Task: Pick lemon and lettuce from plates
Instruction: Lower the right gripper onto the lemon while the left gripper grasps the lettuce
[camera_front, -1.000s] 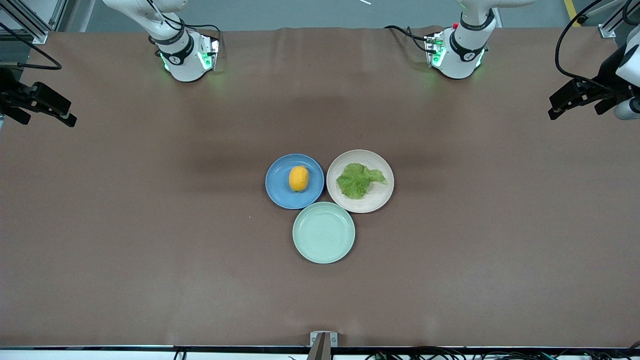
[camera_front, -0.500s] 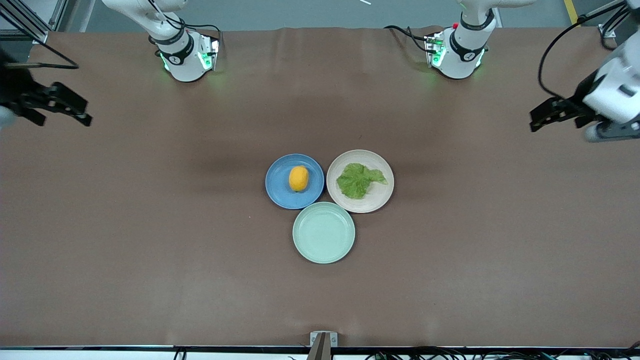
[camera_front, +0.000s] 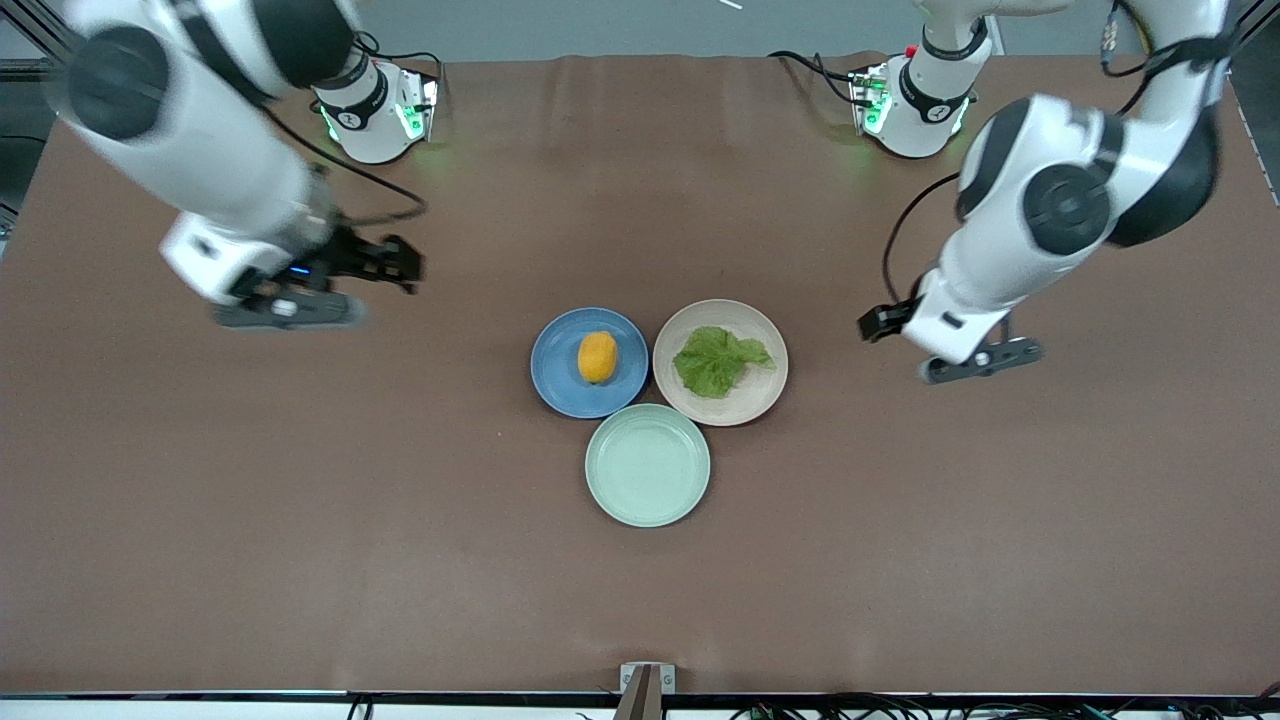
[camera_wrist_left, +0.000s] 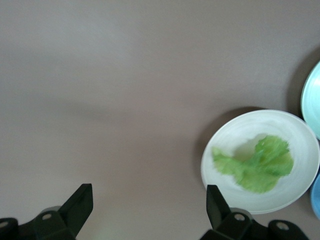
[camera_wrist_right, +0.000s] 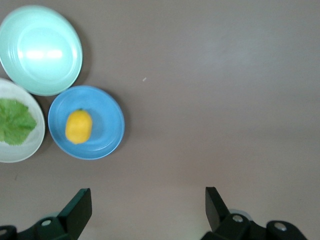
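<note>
The lemon (camera_front: 597, 357) lies on the blue plate (camera_front: 553, 378). The lettuce (camera_front: 718, 360) lies flat on the beige plate (camera_front: 742, 402) beside it. My right gripper (camera_front: 402, 264) is open and empty, over bare table toward the right arm's end from the blue plate. The right wrist view shows the lemon (camera_wrist_right: 79, 126) on the blue plate (camera_wrist_right: 107, 107), apart from the open gripper (camera_wrist_right: 147, 199). My left gripper (camera_front: 872, 325) is open and empty, over bare table toward the left arm's end from the beige plate. The left wrist view shows the lettuce (camera_wrist_left: 257, 162) on the beige plate (camera_wrist_left: 220, 145), beside the open gripper (camera_wrist_left: 148, 200).
An empty mint-green plate (camera_front: 648, 465) touches both plates and sits nearer to the front camera; it also shows in the right wrist view (camera_wrist_right: 41, 50). The brown table (camera_front: 300, 500) stretches wide around the plates.
Both arms have swung in from the table's ends toward the plates in the middle. The lemon, the lettuce and the plates have not moved.
</note>
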